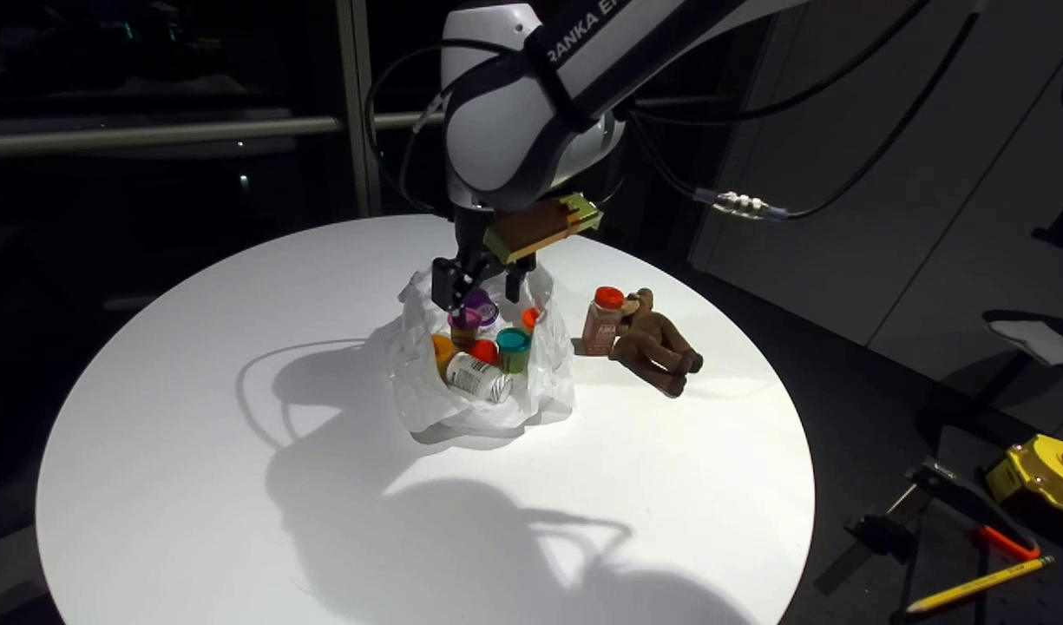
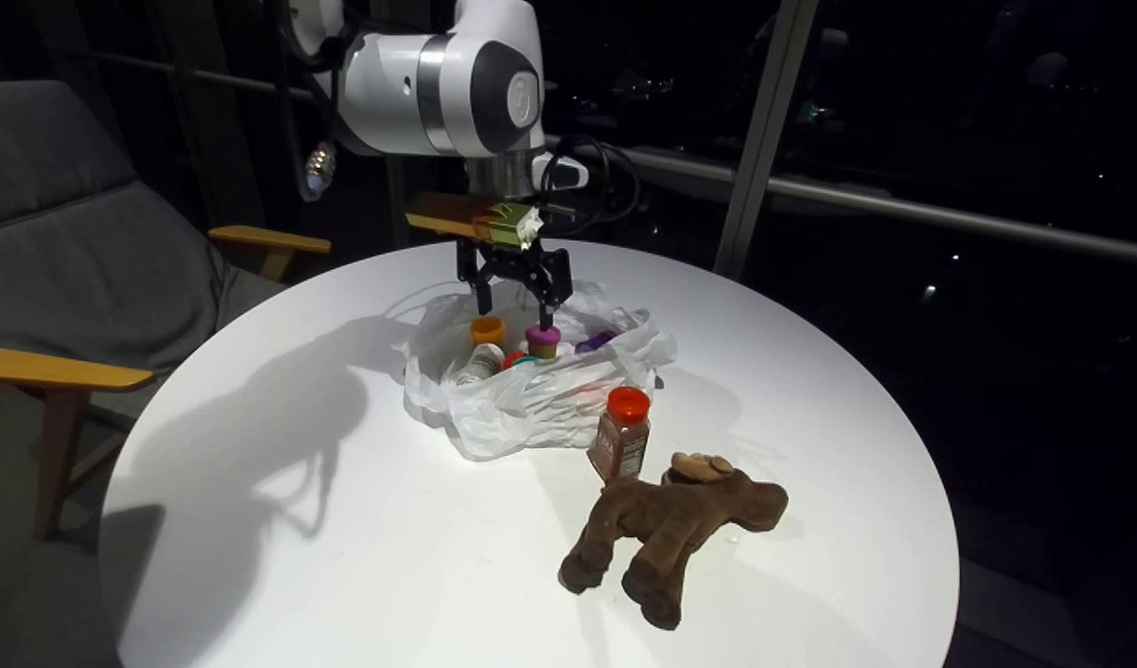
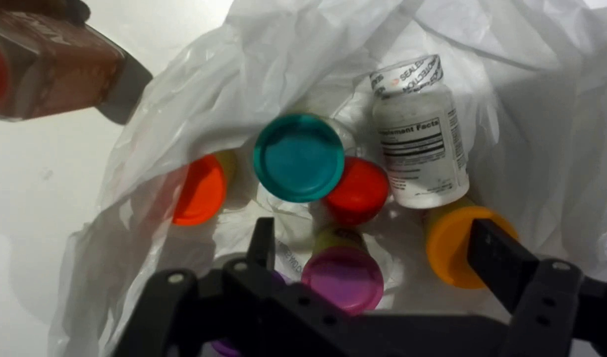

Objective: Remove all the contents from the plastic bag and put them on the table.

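Item one, nearest the camera in an exterior view: brown toy figure, lying on your white desk. Item two, just beside it: red-capped jar, upright. Item three: plastic bag, whitish, wrinkled, mouth open, on the desk. Within it: teal tub, red tub, yellow-orange tub, orange-red tub, magenta tub, purple tub; white bottle, tilted. Your hand: jaws spread wide over the bag; whether it touches the magenta tub, you cannot tell.
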Motion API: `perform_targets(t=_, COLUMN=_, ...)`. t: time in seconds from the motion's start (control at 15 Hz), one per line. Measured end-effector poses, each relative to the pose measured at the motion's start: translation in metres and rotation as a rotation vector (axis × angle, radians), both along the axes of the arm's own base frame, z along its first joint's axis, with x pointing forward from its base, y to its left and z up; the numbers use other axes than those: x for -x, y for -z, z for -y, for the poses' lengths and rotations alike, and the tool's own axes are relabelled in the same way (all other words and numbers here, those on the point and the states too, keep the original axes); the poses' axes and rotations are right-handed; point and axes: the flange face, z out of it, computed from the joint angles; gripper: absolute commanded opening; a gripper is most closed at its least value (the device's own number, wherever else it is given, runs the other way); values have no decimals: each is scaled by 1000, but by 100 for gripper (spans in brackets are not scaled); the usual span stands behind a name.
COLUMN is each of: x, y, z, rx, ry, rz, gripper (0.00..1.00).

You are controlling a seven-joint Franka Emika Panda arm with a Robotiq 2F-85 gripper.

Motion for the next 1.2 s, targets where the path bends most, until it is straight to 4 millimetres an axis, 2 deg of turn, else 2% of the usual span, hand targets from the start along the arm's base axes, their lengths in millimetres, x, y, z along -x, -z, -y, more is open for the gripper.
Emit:
perform_targets(t=0.33, x=-33, y=13, z=22, rx=20, ry=17, rz=1, gripper=100)
perform_targets(t=0.8, x=-58, y=15, z=51, rx=-60, ry=153, rz=-48, gripper=100)
perform_targets(t=1.0, x=-64, y=21, z=55, rx=-99, ry=235, rz=-52, gripper=100)
perform_targets(t=1.2, x=-67, y=32, z=49, rx=-118, ry=299, rz=-44, gripper=100)
